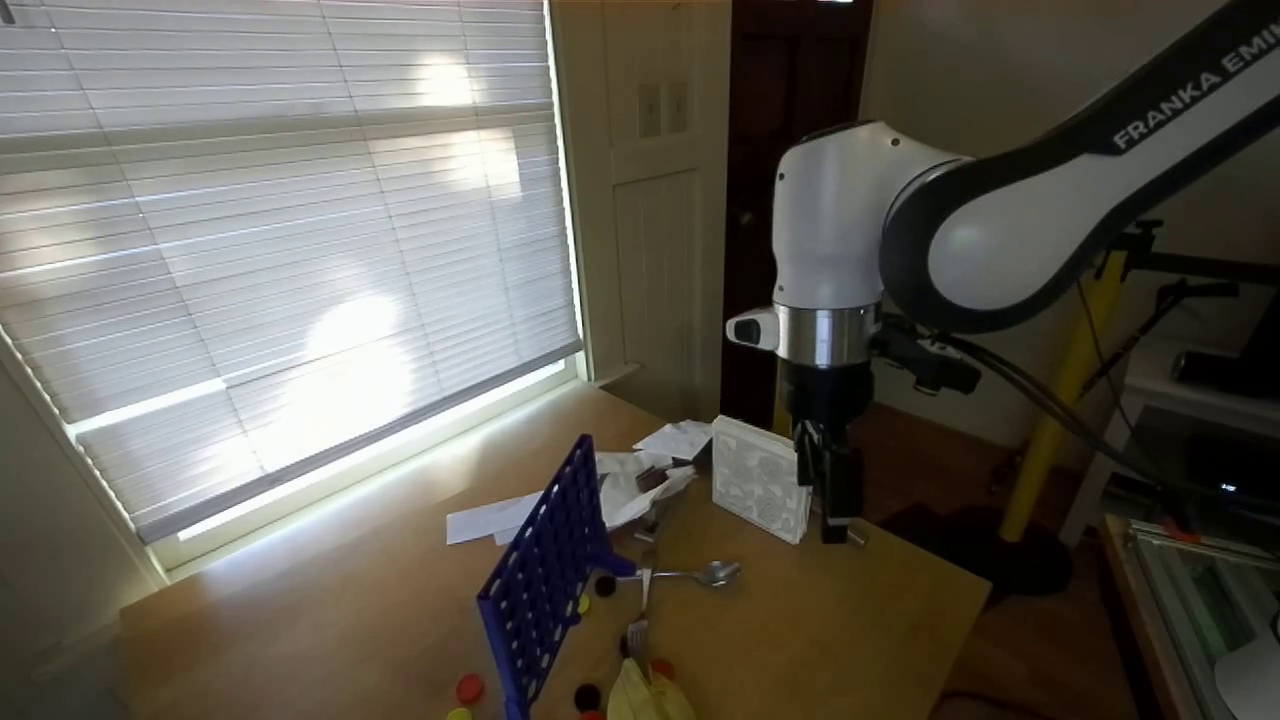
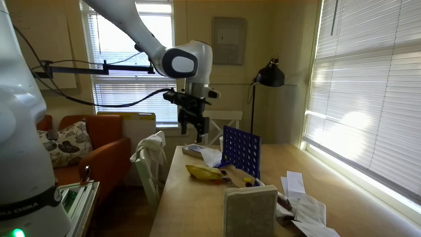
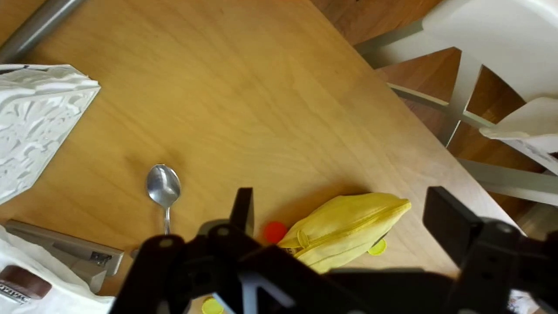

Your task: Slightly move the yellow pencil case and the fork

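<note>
Wooden table (image 1: 330, 620) beside bright white blinds (image 1: 300, 230), my gripper (image 3: 342, 209) spread wide above it

Daylight glows through the blinds along one side of the table. My two fingers (image 3: 243, 209) stand wide apart, hanging above the tabletop. In the wrist view, the yellow pencil case (image 3: 348, 226) shows between them, lying on the table below, apart from them. A red disc (image 3: 275, 231) lies just beside one end of it, a yellow disc (image 3: 377, 247) along its side. In an exterior view, the fork (image 1: 638, 635) lies with its tines toward the pencil case; whether they touch, I cannot tell. A spoon (image 1: 717, 573) lies near the fork, while a blue rack (image 2: 241, 151) and a white carved box (image 1: 760, 478) stand upright.
</note>
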`<state>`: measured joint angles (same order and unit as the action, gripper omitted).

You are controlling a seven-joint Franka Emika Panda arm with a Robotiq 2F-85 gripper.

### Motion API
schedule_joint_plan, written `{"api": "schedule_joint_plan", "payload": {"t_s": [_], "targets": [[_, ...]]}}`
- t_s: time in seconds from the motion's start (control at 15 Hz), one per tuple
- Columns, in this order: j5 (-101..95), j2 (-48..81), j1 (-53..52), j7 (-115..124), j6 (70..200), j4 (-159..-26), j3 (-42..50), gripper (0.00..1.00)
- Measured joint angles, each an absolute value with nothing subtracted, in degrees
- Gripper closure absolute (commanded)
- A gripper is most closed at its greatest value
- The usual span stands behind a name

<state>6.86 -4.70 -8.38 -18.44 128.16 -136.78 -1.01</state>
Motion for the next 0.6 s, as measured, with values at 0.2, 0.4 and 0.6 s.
{"api": "schedule_joint_plan", "payload": {"t_s": [0.2, 0.4, 0.6], "targets": [[5.6, -4.7, -8.2, -19.8, 128.6, -136.9, -1.5, 0.0], [2.0, -2.8, -8.3, -25.2, 133.0, -140.7, -2.8, 0.0], [-3.2, 3.6, -7.6, -30.6, 137.7, -142.2, -2.9, 0.0]]}}
